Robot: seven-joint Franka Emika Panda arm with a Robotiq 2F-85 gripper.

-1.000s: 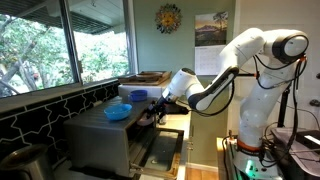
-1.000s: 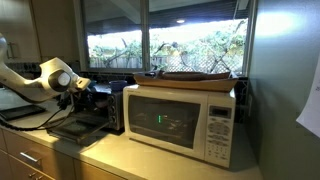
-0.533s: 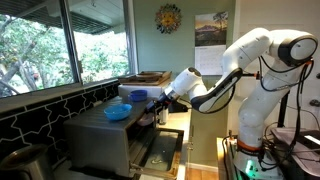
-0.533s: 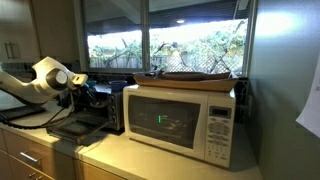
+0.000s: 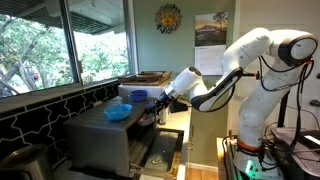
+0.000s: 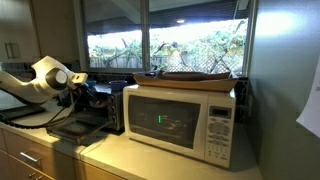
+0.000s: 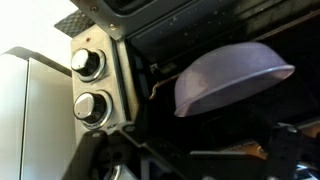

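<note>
lavender bowl (image 7: 230, 75) just ahead of open fingers (image 7: 292, 143), beside oven knobs (image 7: 88, 103)

The robot arm (image 5: 250, 48) is white with black joints, and the gripper (image 7: 195, 160) along the bottom of the wrist view is black. The bowl (image 5: 117, 112), left of centre in an exterior view, is bright blue; the different bowl in the wrist view is a pale pinkish lavender. The toaster oven (image 5: 100, 138) is brushed grey with a black inside, and its knobs (image 7: 87, 62) are shiny silver. The backsplash (image 5: 40, 115) at lower left is black tile crossed by an irregular web of pale grout. The microwave (image 6: 185, 120) is white with a dark door and green digits. The sun ornament (image 5: 169, 18) at top centre is gold against a pale green wall (image 5: 185, 45).
</note>
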